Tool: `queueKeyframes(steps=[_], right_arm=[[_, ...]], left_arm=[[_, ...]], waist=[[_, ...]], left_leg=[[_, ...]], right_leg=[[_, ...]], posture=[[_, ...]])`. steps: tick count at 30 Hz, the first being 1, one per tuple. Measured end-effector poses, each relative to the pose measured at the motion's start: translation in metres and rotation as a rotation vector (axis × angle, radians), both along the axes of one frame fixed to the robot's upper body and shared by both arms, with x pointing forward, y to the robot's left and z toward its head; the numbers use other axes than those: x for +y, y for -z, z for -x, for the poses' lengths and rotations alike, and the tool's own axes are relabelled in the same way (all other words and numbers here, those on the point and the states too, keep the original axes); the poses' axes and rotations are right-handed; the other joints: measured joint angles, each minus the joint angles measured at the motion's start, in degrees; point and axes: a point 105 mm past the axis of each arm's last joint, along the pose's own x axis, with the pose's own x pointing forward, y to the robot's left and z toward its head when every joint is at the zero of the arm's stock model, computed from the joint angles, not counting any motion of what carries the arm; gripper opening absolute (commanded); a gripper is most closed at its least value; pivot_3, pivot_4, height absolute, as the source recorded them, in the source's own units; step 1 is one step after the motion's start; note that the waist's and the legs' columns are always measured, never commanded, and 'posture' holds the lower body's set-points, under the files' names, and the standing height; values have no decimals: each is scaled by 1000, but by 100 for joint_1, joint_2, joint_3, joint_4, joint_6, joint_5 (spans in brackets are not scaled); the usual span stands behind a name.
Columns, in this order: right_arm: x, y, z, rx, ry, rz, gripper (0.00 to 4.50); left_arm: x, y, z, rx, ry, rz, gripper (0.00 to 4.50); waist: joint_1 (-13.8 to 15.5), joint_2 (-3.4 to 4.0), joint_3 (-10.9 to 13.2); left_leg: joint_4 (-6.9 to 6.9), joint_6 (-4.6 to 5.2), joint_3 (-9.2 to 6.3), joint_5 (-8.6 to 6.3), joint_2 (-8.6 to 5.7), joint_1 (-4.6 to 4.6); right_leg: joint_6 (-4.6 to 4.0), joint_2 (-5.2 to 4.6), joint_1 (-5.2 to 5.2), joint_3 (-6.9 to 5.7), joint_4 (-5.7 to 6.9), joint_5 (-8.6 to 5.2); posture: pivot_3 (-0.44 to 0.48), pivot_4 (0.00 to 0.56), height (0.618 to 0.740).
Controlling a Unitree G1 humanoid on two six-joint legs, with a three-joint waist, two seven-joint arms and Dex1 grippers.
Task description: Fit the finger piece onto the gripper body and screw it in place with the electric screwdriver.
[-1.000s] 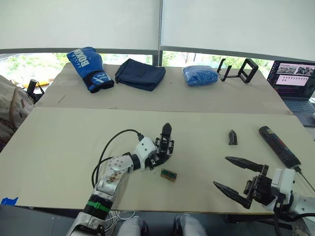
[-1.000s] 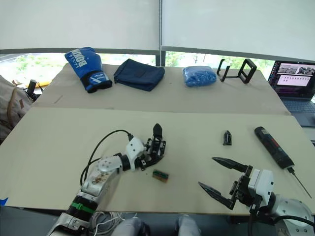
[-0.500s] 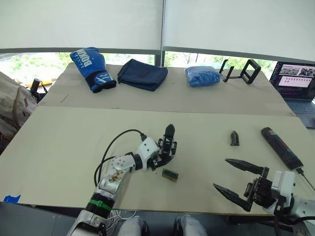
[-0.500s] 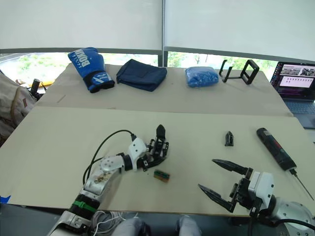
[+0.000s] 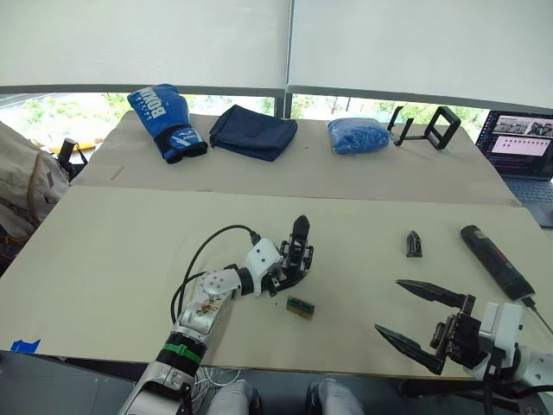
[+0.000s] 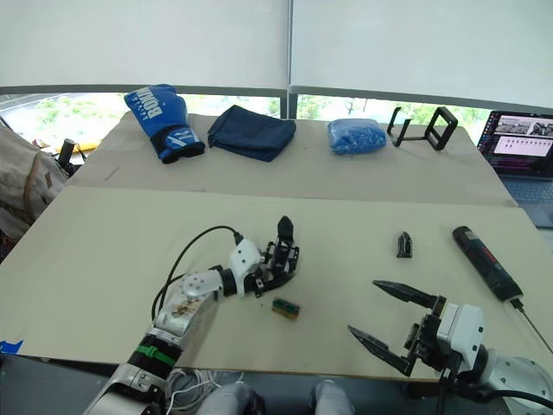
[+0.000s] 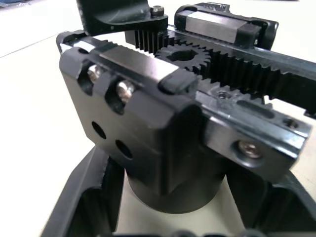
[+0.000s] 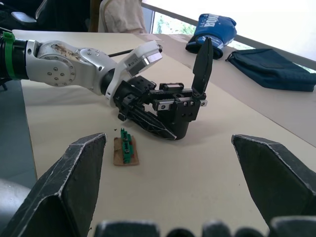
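Left eye view, compared with a second ago: whole picture shifted slightly, so the camera moved; items on the table lie as before, and both arms keep their poses. Left gripper: closed on the gripper body, holding it on the near table left of centre, its one fitted finger pointing up; left wrist view shows the body's rack teeth, a round gear and screw heads close up, with the round barrel between the claw's fingers. Right gripper: spread wide, holding nothing, hovering over the near right edge of the table. Finger piece: lying on the table, right of centre, well apart from the gripper body and just left of the electric screwdriver. Electric screwdriver: lying flat near the right edge, metal bit toward the near side. Small green-brown block: on the table just beside the gripper body. Far table: blue boxing glove with white lettering, partly legible as "BOXIN"; dark blue pouch; blue bundle; black stand. Laptop at far right, screen lit, text unreadable.
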Motion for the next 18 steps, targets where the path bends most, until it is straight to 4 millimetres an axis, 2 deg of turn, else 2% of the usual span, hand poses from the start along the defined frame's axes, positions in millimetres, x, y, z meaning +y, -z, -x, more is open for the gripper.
queueKeyframes(steps=[1,5,9,15,18], right_arm=[[0,0,0,1,0,0,4500],[0,1,1,6,1,-2,4500],[-2,0,4,11,20,-9,4500],[-12,-2,11,17,94,-42,4500],[-19,-1,19,31,165,-54,4500]], left_arm=[[0,0,0,3,0,4,4409],[5,1,1,6,-8,3,4409],[21,2,7,-2,0,-26,4409],[64,4,13,3,-11,-84,4409],[94,1,14,12,-35,-113,4409]], waist=[[-3,0,0],[-23,0,0],[-56,2,-1],[-122,8,-5],[-148,12,-6]], left_leg=[[0,0,0,0,0,0],[-2,-4,0,2,1,1],[-7,-6,0,2,6,8],[-18,-6,0,1,11,21],[-24,-11,0,1,13,19]], right_leg=[[0,-2,0,1,0,0],[0,-3,-1,1,0,0],[-1,-4,-3,5,1,-1],[-2,-6,-2,9,2,-4],[-6,-7,-9,11,5,-9]], posture=[[0,150,740],[0,150,740],[0,150,740],[0,150,740],[0,150,740]])
